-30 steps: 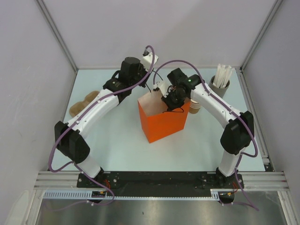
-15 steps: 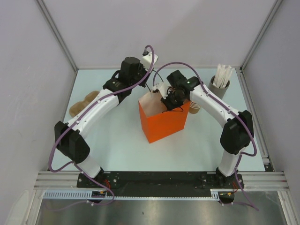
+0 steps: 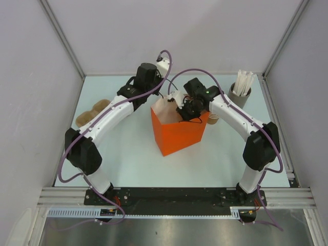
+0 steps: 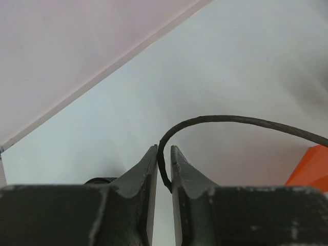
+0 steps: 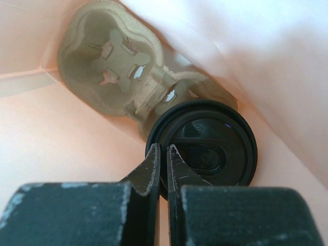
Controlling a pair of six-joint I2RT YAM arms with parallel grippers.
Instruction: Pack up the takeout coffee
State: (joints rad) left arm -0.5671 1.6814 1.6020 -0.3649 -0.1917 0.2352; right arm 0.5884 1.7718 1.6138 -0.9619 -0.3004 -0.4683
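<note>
Lid [image 5: 210, 148] pinched by right jaws | left jaws pinching bag's cord handle (narrower), arm [image 3: 110, 115] nearer bag [image 3: 179, 136]

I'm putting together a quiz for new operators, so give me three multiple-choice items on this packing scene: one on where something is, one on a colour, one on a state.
1. Where is the lidded cup?
A. out in the open at the near edge
B. inside the orange bag
C. lifted high above everything

2. What colour is the cup's lid?
A. white
B. orange
C. black

3. How does the right gripper stand?
A. shut on the lid's rim
B. wide open
C. out of every view

Key:
1. B: the right wrist view shows bag walls around the cup and a cardboard cup carrier next to it.
2. C: the lid is plainly black.
3. A: the fingers pinch together at the rim.
</note>
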